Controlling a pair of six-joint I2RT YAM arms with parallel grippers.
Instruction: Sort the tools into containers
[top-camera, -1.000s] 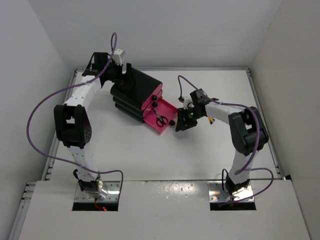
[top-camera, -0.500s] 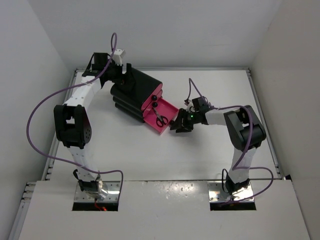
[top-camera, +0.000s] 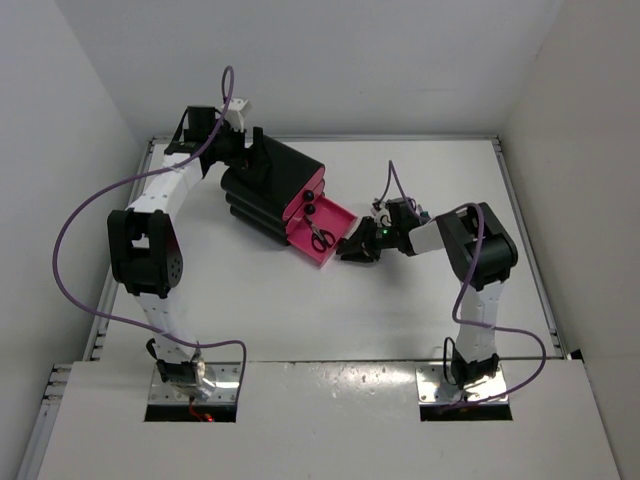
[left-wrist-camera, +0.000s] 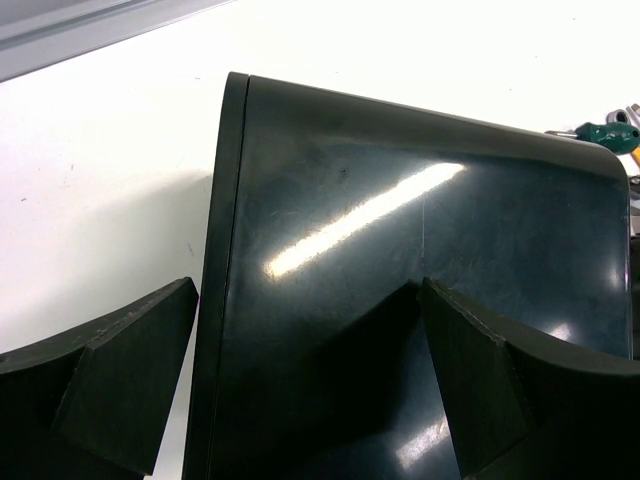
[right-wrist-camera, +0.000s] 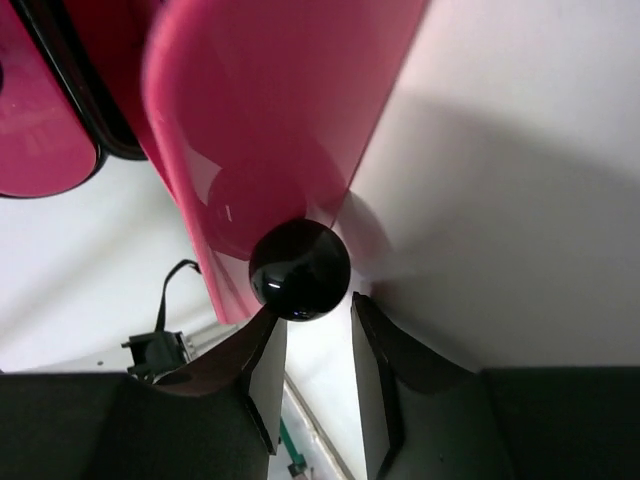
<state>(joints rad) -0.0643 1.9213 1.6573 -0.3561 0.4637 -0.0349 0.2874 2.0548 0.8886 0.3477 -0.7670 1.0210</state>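
Note:
The black cabinet (top-camera: 270, 175) holds magenta drawers; its bottom drawer (top-camera: 336, 214) stands pulled out, with black-handled scissors (top-camera: 321, 240) lying inside. My right gripper (top-camera: 352, 249) is at that drawer's front, low over the table. In the right wrist view its fingers (right-wrist-camera: 315, 315) stand a narrow gap apart, and the round black knob (right-wrist-camera: 299, 270) sits just ahead of the tips, touching the left one. My left gripper (left-wrist-camera: 305, 290) is open astride the cabinet's rear top (left-wrist-camera: 400, 230), one finger beyond its edge. A green-handled screwdriver (left-wrist-camera: 608, 133) peeks out past the cabinet.
The two upper drawers (right-wrist-camera: 40, 120) are shut, their knobs (top-camera: 310, 196) facing right. White walls box in the table on three sides. My right arm's purple cable (top-camera: 392, 180) loops above the wrist, and the forearm covers the table where it lies.
My right gripper has travelled left to the open drawer's knob and its jaws have narrowed. The right elbow folded in. The left arm and the drawer stayed put.

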